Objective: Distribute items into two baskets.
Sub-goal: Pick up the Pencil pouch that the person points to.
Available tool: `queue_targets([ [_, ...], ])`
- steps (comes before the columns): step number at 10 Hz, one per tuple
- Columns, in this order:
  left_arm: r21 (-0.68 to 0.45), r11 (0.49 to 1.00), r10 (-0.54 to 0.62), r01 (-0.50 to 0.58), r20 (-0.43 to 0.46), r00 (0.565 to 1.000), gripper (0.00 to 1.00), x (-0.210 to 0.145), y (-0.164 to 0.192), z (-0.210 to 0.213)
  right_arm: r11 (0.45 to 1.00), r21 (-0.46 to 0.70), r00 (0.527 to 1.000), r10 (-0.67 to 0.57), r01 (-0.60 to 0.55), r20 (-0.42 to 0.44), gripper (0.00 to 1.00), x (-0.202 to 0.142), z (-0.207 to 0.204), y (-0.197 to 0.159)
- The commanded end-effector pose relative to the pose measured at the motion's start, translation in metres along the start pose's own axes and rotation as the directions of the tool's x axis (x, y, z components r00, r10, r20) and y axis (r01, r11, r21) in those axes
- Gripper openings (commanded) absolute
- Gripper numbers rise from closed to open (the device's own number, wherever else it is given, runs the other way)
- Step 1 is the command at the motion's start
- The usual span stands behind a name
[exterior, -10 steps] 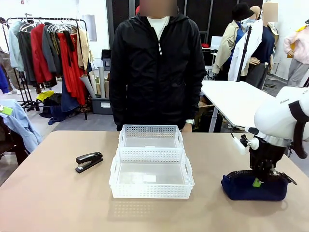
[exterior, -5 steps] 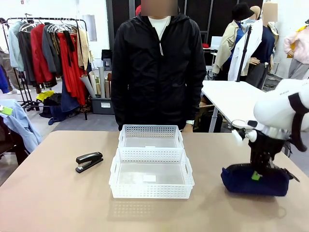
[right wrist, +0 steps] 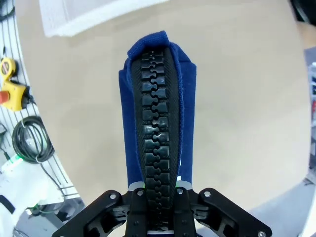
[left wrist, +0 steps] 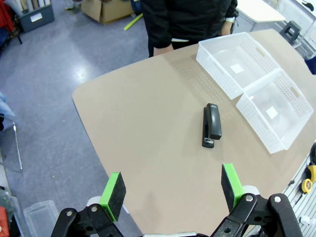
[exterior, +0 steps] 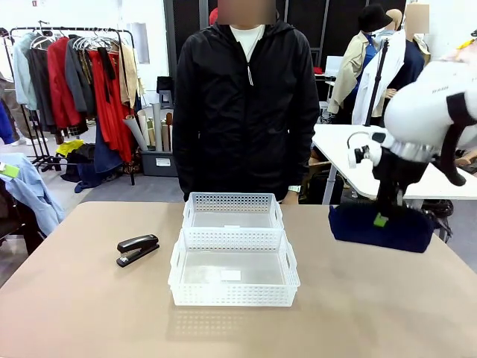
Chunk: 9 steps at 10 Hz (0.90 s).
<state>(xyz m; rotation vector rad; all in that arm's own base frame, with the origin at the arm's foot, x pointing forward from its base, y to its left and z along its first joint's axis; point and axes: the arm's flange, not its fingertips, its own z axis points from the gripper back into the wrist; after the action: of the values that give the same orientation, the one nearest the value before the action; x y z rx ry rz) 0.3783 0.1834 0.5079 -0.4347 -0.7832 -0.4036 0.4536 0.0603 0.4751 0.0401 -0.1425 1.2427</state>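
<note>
While its jaws pinch the navy pouch (exterior: 354,225), the right gripper (exterior: 381,220) holds it clear of the table (exterior: 89,313), long axis level, side to side. Both baskets (exterior: 233,287) sit lower, toward the robot's left; the left gripper (left wrist: 170,185), spread wide and empty, hovers nearer the stapler (left wrist: 212,124).

The pouch (exterior: 356,226) is no longer on the table (exterior: 89,313). One second ago it lay on the right side of the table, with the right gripper (exterior: 381,220) pressed into its top. Half a second ago it was only a little raised, with one end higher than the other. Now it hangs in the air, clearly above the table surface, and it has moved a little to the left and toward the far side. The right gripper, closed on the zipper edge, has gone up together with it, and the white right arm (exterior: 428,112) also stands higher than before.
</note>
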Motion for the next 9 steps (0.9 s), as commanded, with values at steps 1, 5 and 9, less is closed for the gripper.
queue_targets([
  [1,-0.016,1.000,-0.014,0.015,0.026,1.000,1.00,-0.001,0.003,-0.001,0.995,-0.021,0.995,-0.099,0.099,-0.018,0.00,0.007,0.032,0.004],
  [5,-0.016,1.000,-0.014,0.015,0.026,1.000,1.00,-0.001,0.003,-0.001,0.974,-0.084,0.978,-0.208,0.208,0.013,0.00,0.012,0.075,0.029],
  [9,-0.016,1.000,-0.014,0.015,0.026,1.000,1.00,-0.001,0.003,-0.001,0.977,-0.072,0.980,-0.196,0.199,0.048,0.00,0.009,0.078,0.025],
])
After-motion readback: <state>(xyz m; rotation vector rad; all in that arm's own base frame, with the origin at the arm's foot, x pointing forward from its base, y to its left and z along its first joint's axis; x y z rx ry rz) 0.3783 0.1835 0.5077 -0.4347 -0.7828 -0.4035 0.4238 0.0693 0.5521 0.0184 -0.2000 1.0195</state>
